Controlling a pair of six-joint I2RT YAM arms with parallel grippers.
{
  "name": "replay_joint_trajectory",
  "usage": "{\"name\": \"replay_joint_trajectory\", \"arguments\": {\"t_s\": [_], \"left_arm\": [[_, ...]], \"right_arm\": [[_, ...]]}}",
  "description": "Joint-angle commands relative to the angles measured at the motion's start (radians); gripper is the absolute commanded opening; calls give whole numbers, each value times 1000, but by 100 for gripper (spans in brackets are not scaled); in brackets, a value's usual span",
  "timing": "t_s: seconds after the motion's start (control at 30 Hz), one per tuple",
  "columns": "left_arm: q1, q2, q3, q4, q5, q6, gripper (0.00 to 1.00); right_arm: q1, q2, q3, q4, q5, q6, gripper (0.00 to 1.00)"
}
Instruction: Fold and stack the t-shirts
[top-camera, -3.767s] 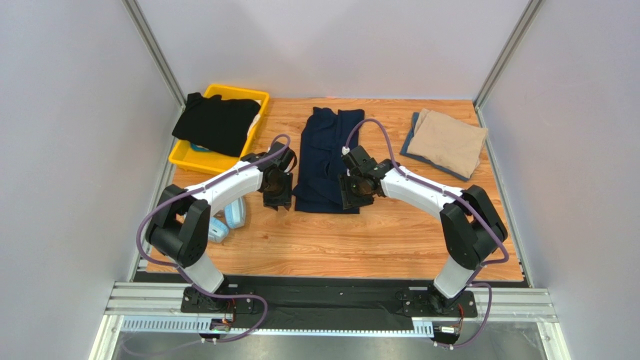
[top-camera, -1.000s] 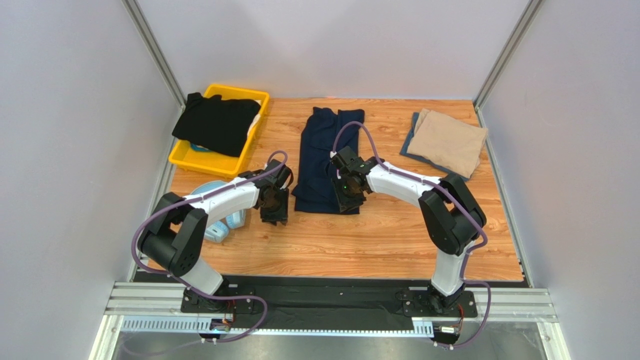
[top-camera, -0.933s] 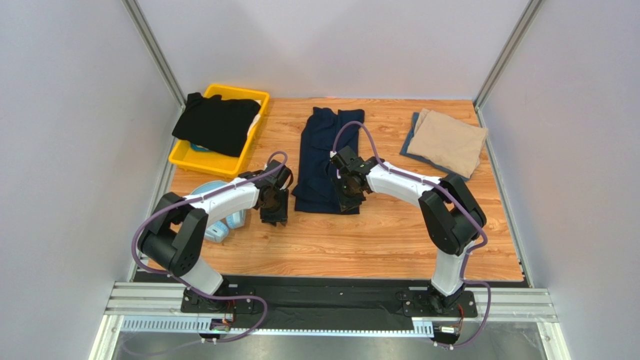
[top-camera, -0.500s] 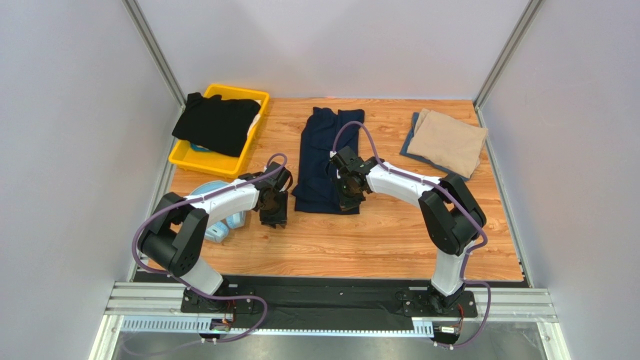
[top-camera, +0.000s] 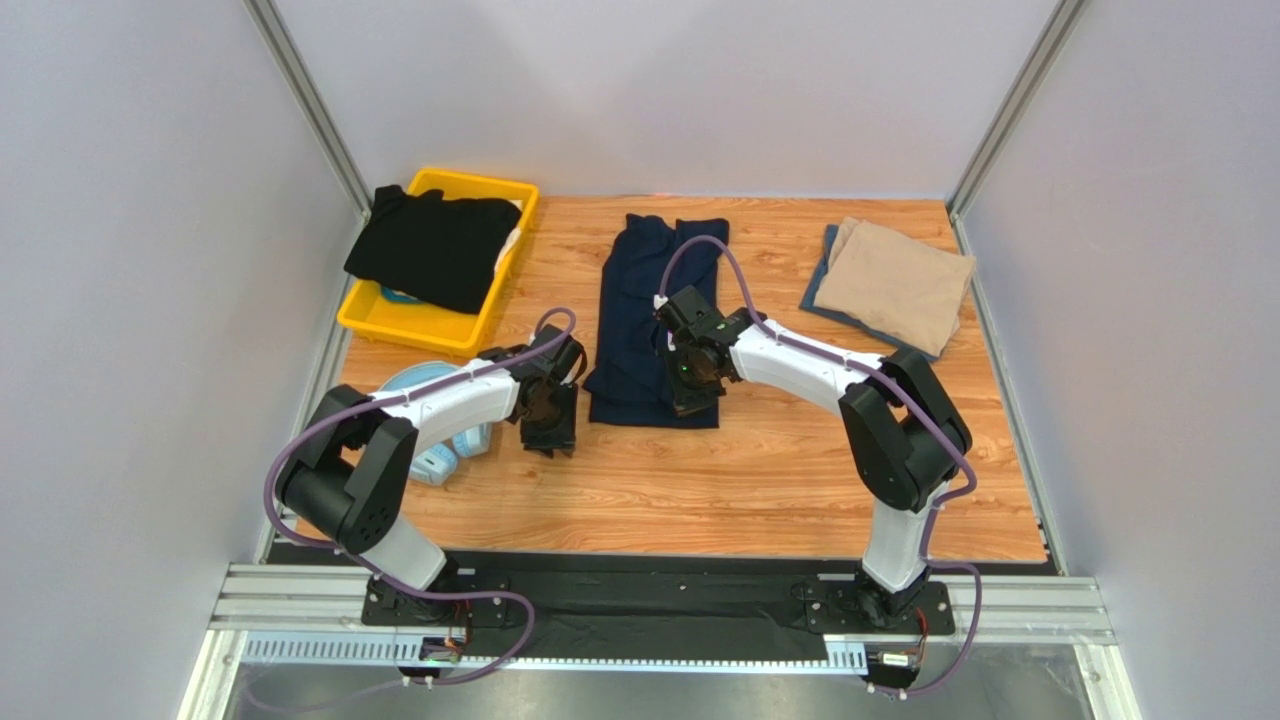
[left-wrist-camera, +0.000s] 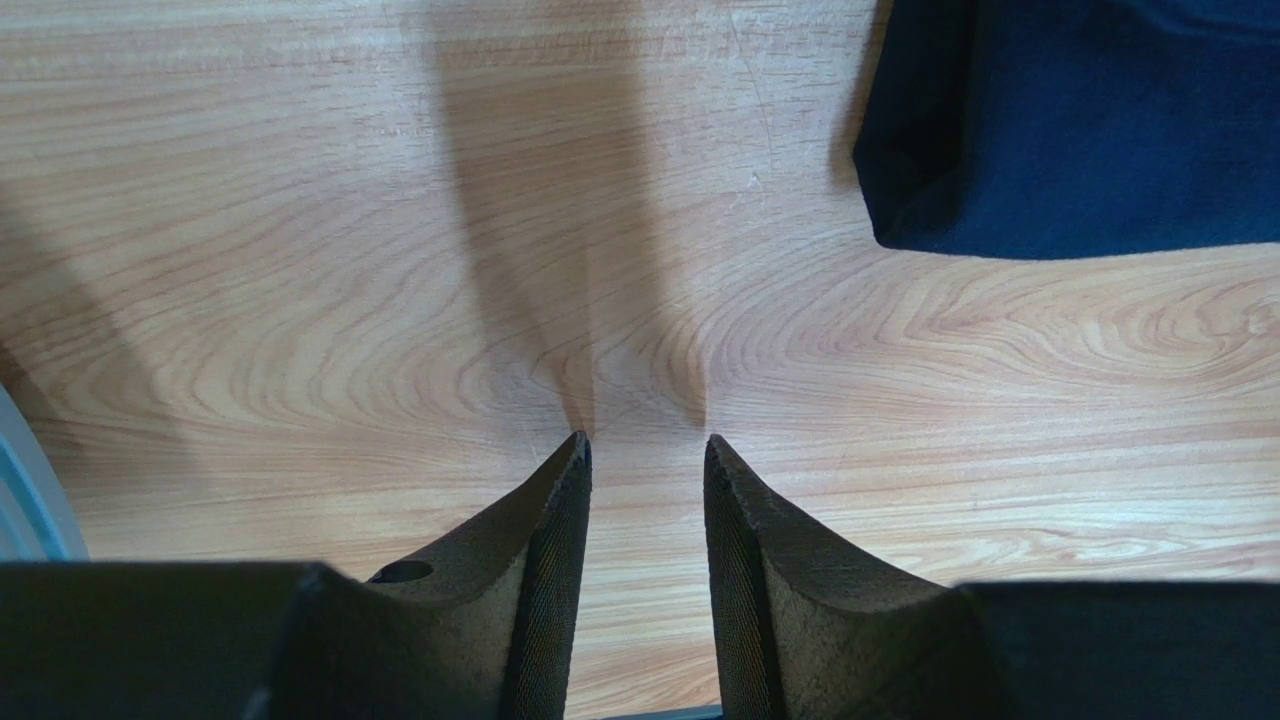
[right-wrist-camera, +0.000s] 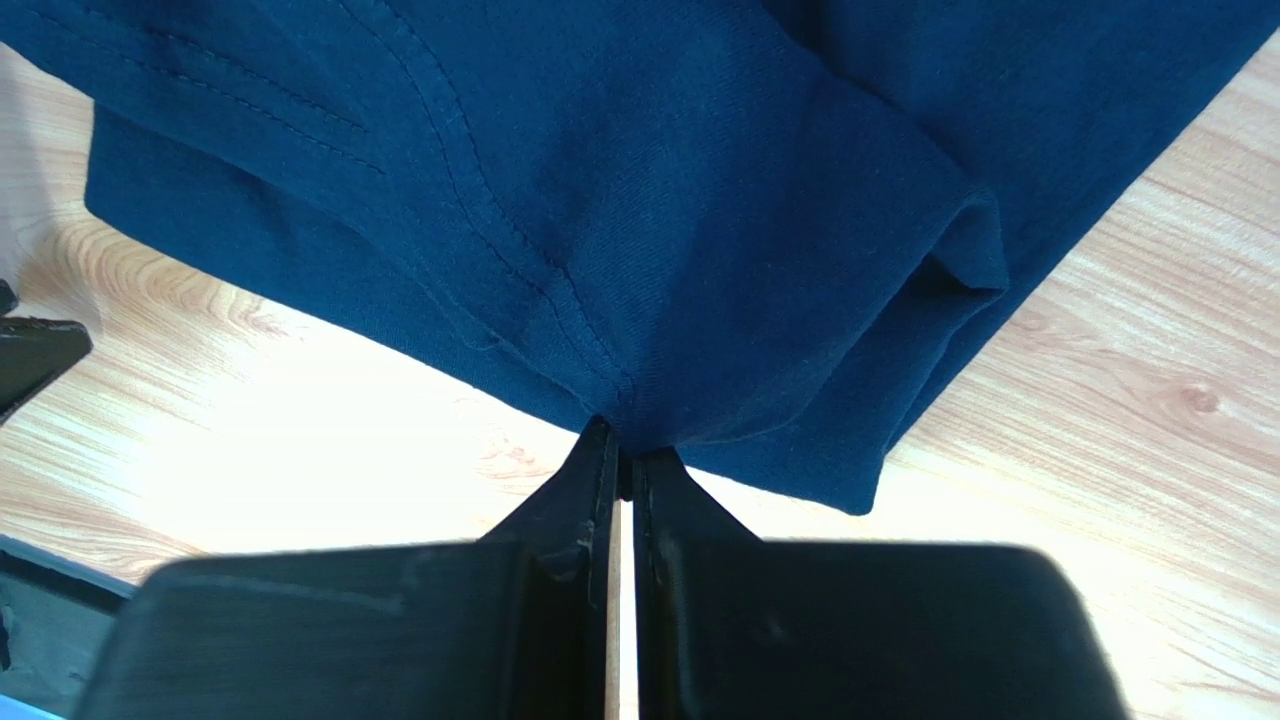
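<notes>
Right wrist view: right hand (right-wrist-camera: 621, 447) clenched on the near hem of the navy t-shirt (right-wrist-camera: 676, 195). Fingers pressed together, a fold of cloth pinched between the tips, hem puckered toward them. The shirt is folded into a long strip lying lengthways down the middle of the wooden surface (top-camera: 751, 480); its near right corner is bunched.

Left wrist view: left hand (left-wrist-camera: 646, 444) released, jaws apart, nothing between them. Tips sit over bare wood just left of the shirt's near-left corner, clear of the cloth.

Top view, outward from the arms:
- Beside the left arm: light blue headphones (top-camera: 451, 438), partly hidden by it.
- Far left: black t-shirt (top-camera: 433, 245) draped across the yellow bin (top-camera: 368, 315).
- Far right: tan t-shirt (top-camera: 899, 282), folded, resting on a grey-blue cloth (top-camera: 819, 293), well apart from the navy one.
</notes>
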Motion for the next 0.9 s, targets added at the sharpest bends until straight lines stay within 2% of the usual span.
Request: {"name": "replay_joint_trajectory", "arguments": {"t_s": [0.0, 0.87], "left_arm": [[-8, -40, -19, 23, 20, -11, 40], [-13, -61, -6, 5, 20, -4, 40]], "right_arm": [[5, -24, 54, -5, 28, -18, 0], [-44, 160, 373, -106, 118, -61, 0]]}}
